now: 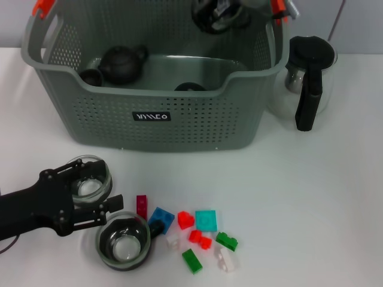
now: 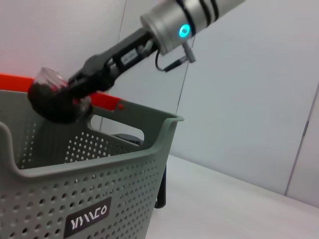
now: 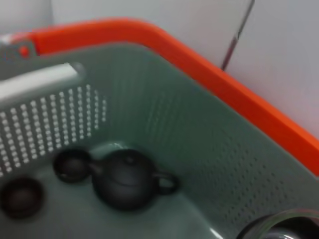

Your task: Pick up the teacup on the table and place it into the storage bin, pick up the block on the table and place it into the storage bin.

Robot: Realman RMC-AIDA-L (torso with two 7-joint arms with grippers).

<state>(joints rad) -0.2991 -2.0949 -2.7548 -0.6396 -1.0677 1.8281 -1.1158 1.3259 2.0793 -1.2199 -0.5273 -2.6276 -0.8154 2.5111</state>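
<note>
Storage bin (image 1: 179,122) sits far centre of the table (image 1: 323,197); right gripper (image 1: 216,15) hangs over its far right rim, closed on a glass teacup (image 2: 52,92). Left gripper (image 1: 90,200) lies low at near left, fingers spread between two glass cups (image 1: 124,242) on the table. Inside bin: one dark teapot (image 1: 122,63), two small dark cups (image 3: 72,164). Coloured blocks (image 1: 197,230), about ten, scattered near centre. Glass pitcher (image 1: 308,75) right of bin.
</note>
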